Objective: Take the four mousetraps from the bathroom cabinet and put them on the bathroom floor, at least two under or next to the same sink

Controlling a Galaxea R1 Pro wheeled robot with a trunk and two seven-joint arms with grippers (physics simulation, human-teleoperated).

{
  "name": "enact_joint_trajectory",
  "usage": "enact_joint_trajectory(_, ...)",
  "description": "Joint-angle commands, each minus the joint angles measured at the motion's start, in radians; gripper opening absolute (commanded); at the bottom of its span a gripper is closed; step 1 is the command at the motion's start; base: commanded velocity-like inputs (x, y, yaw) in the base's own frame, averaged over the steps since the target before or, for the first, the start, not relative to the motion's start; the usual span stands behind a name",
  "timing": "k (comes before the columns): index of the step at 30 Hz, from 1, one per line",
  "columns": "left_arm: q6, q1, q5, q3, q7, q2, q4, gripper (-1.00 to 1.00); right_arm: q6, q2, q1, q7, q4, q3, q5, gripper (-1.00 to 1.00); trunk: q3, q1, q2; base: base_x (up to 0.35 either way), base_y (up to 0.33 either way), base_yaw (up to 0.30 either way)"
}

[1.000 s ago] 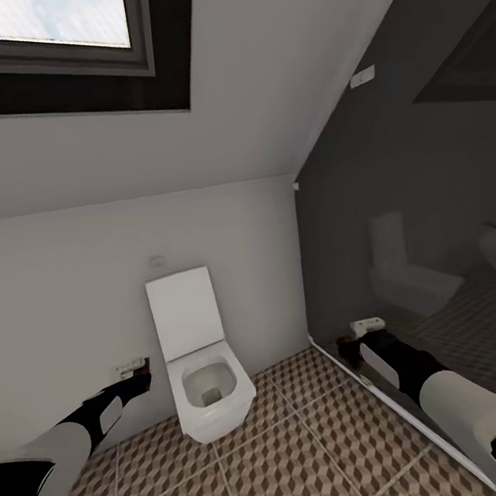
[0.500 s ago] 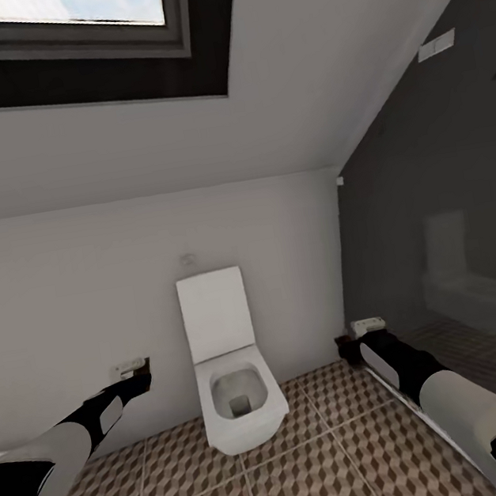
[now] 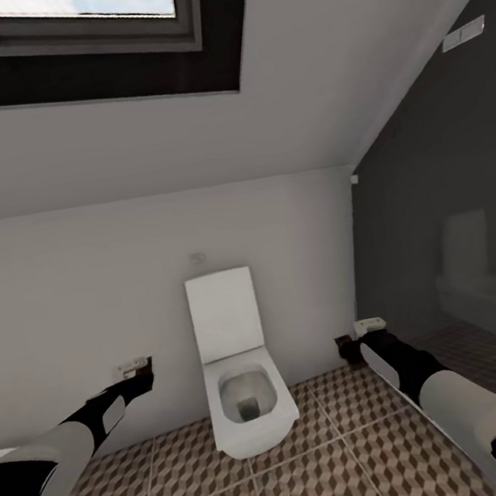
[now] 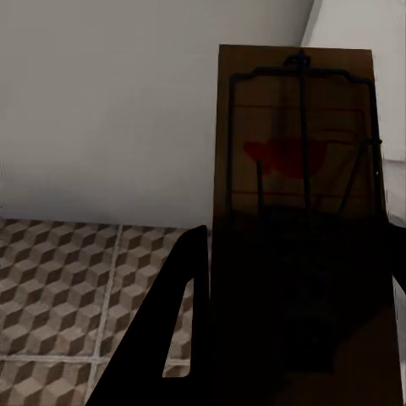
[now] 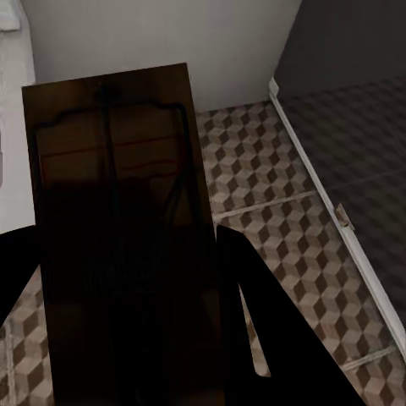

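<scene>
Head view: both arms out fwd over the floor (image 3: 316, 477), cube-pattern tiles. L gripper (image 3: 142, 370) at left, R gripper (image 3: 356, 336) at right, toilet (image 3: 242, 385) between them against the far white wall, lid up. Skylight (image 3: 76, 19) in the sloped ceiling overhead; dark glass panel (image 3: 454, 231) on the right w/ a faint toilet reflection. L wrist view: L gripper (image 4: 292, 338) has its fingers closed on either side of a mousetrap (image 4: 296, 169), brown board w/ dark wire frame and a red mark, held up above the tiles in front of the white wall. R wrist view: R gripper (image 5: 127, 338) likewise clamped on a 2nd mousetrap (image 5: 118, 186), board sticking out past the fingers (image 5: 254, 296), tiles below, white baseboard (image 5: 338, 220) and dark glass floor area to one side. Both traps held off the floor.
</scene>
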Motion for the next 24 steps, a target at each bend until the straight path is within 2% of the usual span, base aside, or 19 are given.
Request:
enact_joint_trajectory(1,0.000,-0.001,0.009,-0.008,-0.001,0.000,0.000,-1.00,0.003,-0.002,-0.001,-0.010,-0.002,0.008,-0.014,-1.00,-0.001,0.000,-0.001,0.001,0.000,0.171)
enact_joint_trajectory(7,0.000,-0.001,0.009,-0.008,0.000,-0.002,0.000,-1.00,0.002,-0.002,-0.001,-0.010,-0.002,0.008,-0.014,-1.00,-0.001,0.000,-0.001,0.000,0.000,0.203)
enact_joint_trajectory(12,-0.005,-0.001,0.008,-0.008,0.000,-0.002,0.000,-1.00,0.001,-0.002,-0.001,-0.010,-0.002,0.008,-0.014,-1.00,-0.001,0.000,-0.001,0.034,-0.050,0.056)
enact_joint_trajectory(24,-0.008,-0.001,0.007,-0.008,-0.002,-0.002,-0.001,-1.00,0.000,-0.002,-0.001,-0.010,-0.002,0.009,-0.014,-1.00,-0.001,0.000,-0.001,0.150,-0.220,0.004)
